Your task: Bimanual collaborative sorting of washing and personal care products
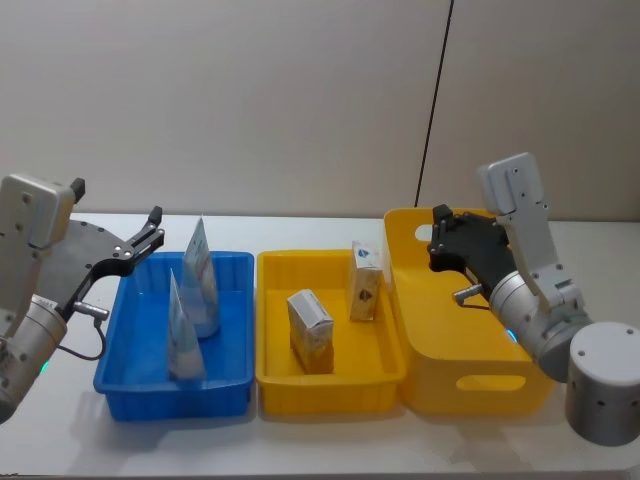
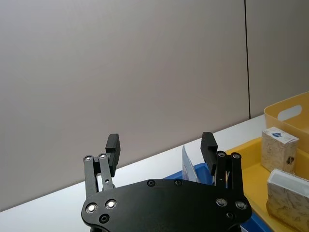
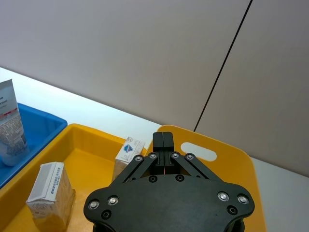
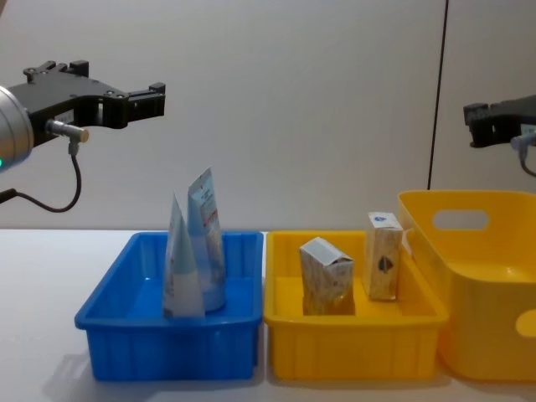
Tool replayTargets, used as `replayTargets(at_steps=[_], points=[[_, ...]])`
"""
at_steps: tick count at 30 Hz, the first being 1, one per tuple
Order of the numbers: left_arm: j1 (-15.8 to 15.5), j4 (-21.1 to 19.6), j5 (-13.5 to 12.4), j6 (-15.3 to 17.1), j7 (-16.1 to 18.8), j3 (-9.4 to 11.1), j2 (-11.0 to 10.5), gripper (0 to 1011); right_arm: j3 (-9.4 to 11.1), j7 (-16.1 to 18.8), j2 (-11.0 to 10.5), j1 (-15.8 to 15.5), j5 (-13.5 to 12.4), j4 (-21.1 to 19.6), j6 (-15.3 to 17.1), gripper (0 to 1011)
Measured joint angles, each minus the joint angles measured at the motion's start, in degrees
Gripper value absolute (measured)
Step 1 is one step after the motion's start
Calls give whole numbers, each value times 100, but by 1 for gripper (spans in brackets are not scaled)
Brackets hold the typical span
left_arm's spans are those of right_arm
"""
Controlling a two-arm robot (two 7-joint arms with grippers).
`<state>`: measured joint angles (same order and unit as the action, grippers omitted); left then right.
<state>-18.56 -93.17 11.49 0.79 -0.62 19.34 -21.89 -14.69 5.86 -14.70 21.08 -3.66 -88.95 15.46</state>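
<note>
Two squeeze tubes stand in the blue tray [image 1: 228,262] on the left, crimped ends up: the near tube [image 1: 183,335] just in front of the far tube [image 1: 200,275], so close I cannot tell whether they touch. Next door in the yellow tray [image 1: 330,392] sit two beige cartons, the near carton [image 1: 310,330] centre and the far carton [image 1: 366,282] upright at the far right. The big yellow tub [image 1: 470,380] is on the right.

My read on handling: the tubes look light, soft and slick, and tippy on their caps, so pinch gently across the flat body below the crimp. The cartons look light and stiff but crushable; take them by two opposite flat faces.

Now the fingers. The left gripper [image 1: 153,228] hangs high over the far left corner of the blue tray, fingers spread wide, nothing between them and touching nothing. The right gripper [image 1: 440,222] hovers above the tub's far side, fingers pressed together and empty
</note>
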Motion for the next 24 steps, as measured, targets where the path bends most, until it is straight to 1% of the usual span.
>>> replayTargets(at_steps=[24], points=[[0,0,0,0,0,0,0,1001,0,0,0,0,0,0,0,0]])
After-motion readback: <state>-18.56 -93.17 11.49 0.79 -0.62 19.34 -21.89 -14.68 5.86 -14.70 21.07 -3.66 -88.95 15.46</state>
